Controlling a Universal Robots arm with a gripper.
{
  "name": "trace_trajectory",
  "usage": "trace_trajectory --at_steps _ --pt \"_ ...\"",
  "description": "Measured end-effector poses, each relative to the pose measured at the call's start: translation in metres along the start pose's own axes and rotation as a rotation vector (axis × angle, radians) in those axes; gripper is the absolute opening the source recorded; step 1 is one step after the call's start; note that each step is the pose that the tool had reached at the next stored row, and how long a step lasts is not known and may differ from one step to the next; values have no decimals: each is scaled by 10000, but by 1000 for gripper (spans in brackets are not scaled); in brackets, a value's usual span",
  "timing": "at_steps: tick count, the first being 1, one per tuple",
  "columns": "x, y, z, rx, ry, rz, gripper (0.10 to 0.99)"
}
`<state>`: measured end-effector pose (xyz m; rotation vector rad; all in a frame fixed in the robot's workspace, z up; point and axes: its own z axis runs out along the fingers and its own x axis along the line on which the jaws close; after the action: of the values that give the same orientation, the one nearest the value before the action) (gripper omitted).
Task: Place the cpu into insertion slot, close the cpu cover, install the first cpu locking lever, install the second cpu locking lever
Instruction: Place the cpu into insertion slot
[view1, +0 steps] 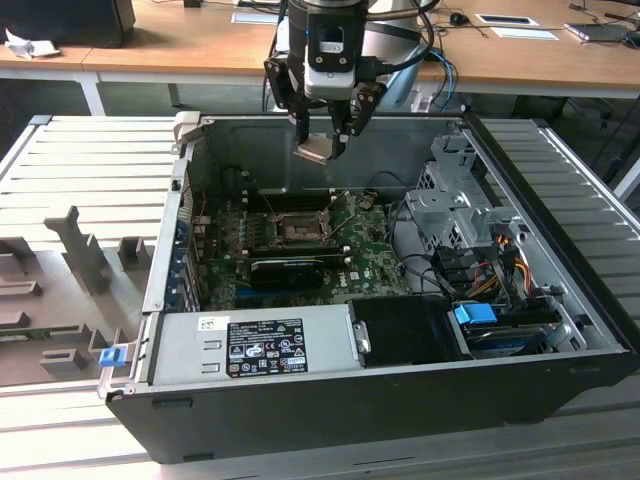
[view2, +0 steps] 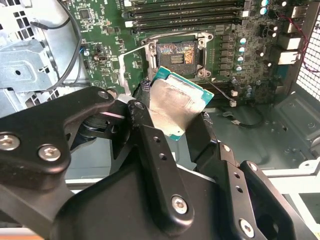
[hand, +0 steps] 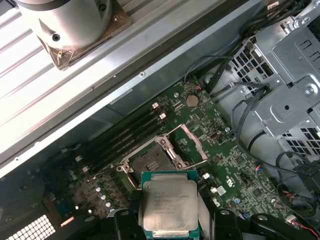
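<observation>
My gripper (view1: 319, 150) hangs above the open computer case, shut on the cpu (view1: 313, 152), a small square chip with a silvery top. Both wrist views show the cpu (view2: 175, 102) (hand: 169, 202) pinched by its edges between the black fingers (view2: 145, 120), well above the board and tilted. The insertion slot (view1: 297, 228) (view2: 176, 54) (hand: 151, 160) lies bare on the green circuit board, below and slightly ahead of the chip. The cpu cover (hand: 193, 145) (view2: 131, 64), a thin metal frame, stands swung open at one side of the socket.
Long memory slots (view2: 185, 12) run beside the socket. A black card (view1: 290, 268) lies just in front of it. A power supply (view1: 250, 345) fills the case front, with a metal drive cage (view1: 460, 200) and loose cables (view1: 500, 260) on the exterior view's right.
</observation>
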<state>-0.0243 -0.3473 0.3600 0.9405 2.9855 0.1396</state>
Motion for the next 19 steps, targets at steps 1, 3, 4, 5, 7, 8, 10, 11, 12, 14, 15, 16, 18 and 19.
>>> trace_trajectory --at_steps 1,3,4,5,7,8,10,11,12,14,15,16,18,19 --pt "0 0 2 -1 0 3 529" --pt "0 -1 6 0 -1 11 529" --pt "0 -1 8 -1 -1 13 529" --pt "0 -1 10 0 -1 17 529" --pt "0 -1 14 -1 -2 27 529" --pt "0 -1 16 -1 -2 31 529" --pt "0 -2 20 -1 -3 39 529" --pt "0 -2 21 -1 -3 42 529" --pt "0 -2 23 -2 -3 46 529" --pt "0 -2 27 -1 -4 53 529" --pt "-1 -2 28 -2 -4 56 529" --pt "-1 -3 30 -2 -5 59 529" --pt "-1 -3 34 -1 -6 67 529" --pt "-1 -3 36 -2 -6 70 529"
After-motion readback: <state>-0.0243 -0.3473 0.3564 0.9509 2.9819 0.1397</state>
